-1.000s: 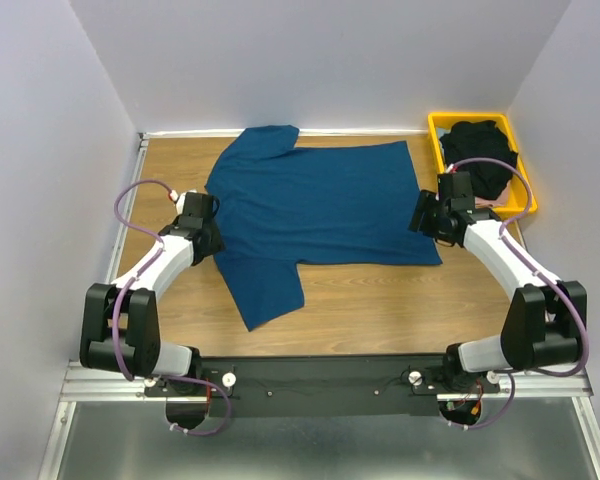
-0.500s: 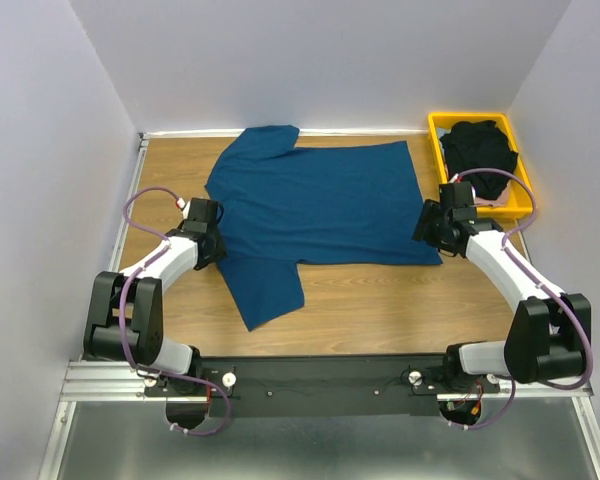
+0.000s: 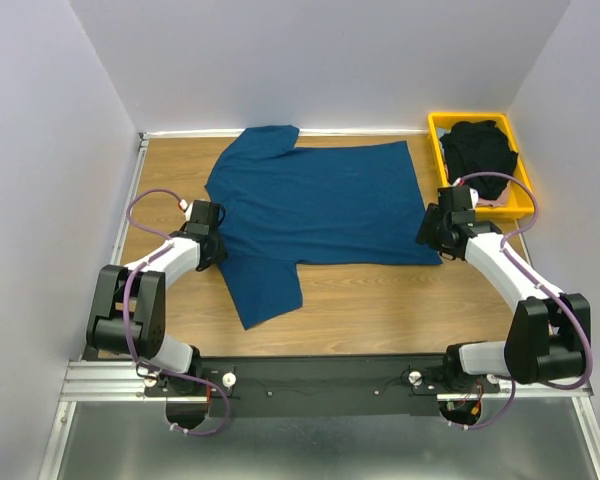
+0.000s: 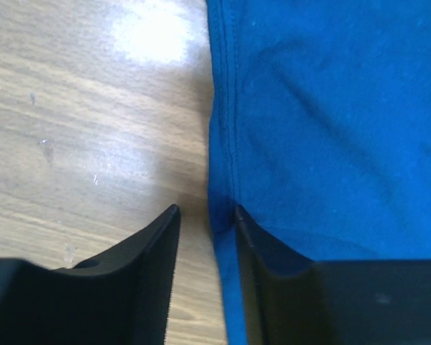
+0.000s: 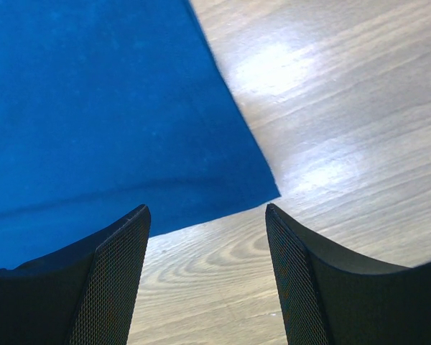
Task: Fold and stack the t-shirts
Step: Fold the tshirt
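Since the earlier frame the left arm has tucked in, and its end effector has slid a little right onto the shirt's left edge. The right one has edged nearer, down to the hem corner.

The dark blue cloth t-shirt [image 3: 320,205] lies flat in the middle of the wooden counter [image 3: 380,300]. Its neck end is on the left and its hem on the right, with one sleeve pointing far and one near. No print shows on the upper face.

The left end effector [image 4: 205,212] is only narrowly spread. One finger is on bare wood and the other on cloth, with the stitched left edge running between them. The gap is still visible, so I judge it is not yet pinching.

The right end effector [image 5: 205,208] is spread wide and hangs over the shirt's near-right corner, holding nothing.

At the far right, a black crumpled t-shirt [image 3: 480,150] sits in the yellow plastic tray [image 3: 435,135], apart from the work.

- **Thin grip on the left:** so little cloth lies between those fingers that they may catch only the seam, or one layer, and it could slip out on the lift.
- **Scraping:** fingers this low could scrape the counter and push the edge into a ridge rather than taking it.
- **Missed corner on the right:** the corner lies near one finger, so closing there could miss it.
- **Uneven lift:** if one side rises before the other holds, the shirt would drag askew and the near sleeve could bunch under the fold.
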### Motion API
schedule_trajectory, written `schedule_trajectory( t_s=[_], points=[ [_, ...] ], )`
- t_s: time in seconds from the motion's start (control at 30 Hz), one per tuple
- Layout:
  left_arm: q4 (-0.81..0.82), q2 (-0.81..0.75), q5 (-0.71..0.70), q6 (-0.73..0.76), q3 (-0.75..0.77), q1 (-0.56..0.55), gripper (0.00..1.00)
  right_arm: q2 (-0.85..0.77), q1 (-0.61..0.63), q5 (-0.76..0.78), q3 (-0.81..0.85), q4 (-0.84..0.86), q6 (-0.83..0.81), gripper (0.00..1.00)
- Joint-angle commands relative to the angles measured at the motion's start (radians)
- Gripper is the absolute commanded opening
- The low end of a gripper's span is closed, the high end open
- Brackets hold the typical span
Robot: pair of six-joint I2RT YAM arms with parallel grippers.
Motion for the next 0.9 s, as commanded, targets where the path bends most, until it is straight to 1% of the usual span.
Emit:
schedule_trajectory(
  t_s=[0.0,0.03,0.17,0.23,0.27,0.3,0.37,0.47,0.53,0.57,0.7,0.87],
  points=[
    [0.0,0.022,-0.002,-0.002,-0.038,-0.006,0.41,-0.013,0.001,0.083,-0.041,-0.013,0.019,0.72],
    [-0.001,0.016,-0.008,-0.003,-0.039,-0.006,0.36,-0.01,-0.007,0.078,-0.043,-0.018,0.036,0.72],
    [-0.007,-0.01,-0.028,-0.002,-0.041,-0.005,0.21,0.018,-0.045,0.055,-0.051,-0.05,0.077,0.71],
    [-0.012,-0.024,-0.029,0.0,-0.042,-0.005,0.12,0.039,-0.085,0.032,-0.052,-0.072,0.1,0.71],
    [-0.011,-0.027,-0.027,0.0,-0.048,-0.006,0.1,0.042,-0.114,0.023,-0.054,-0.082,0.105,0.71],
    [-0.011,-0.03,-0.025,0.0,-0.051,-0.006,0.07,0.044,-0.117,0.011,-0.064,-0.084,0.108,0.71],
    [-0.004,-0.031,-0.022,-0.002,-0.062,-0.005,0.06,0.041,-0.183,-0.032,-0.075,-0.085,0.121,0.68],
    [0.006,-0.036,-0.016,0.003,-0.07,-0.005,0.05,0.055,-0.209,-0.075,-0.086,-0.082,0.131,0.64],
    [0.008,-0.036,-0.015,0.006,-0.07,-0.003,0.05,0.067,-0.211,-0.091,-0.087,-0.081,0.139,0.63],
    [0.014,-0.036,-0.013,0.009,-0.07,-0.005,0.06,0.073,-0.211,-0.104,-0.095,-0.072,0.151,0.6],
    [0.017,-0.036,-0.015,0.015,-0.07,-0.005,0.06,0.07,-0.212,-0.149,-0.113,-0.027,0.177,0.54],
    [0.022,-0.041,-0.018,0.018,-0.07,-0.005,0.06,0.093,-0.211,-0.164,-0.098,-0.012,0.191,0.54]
  ],
)
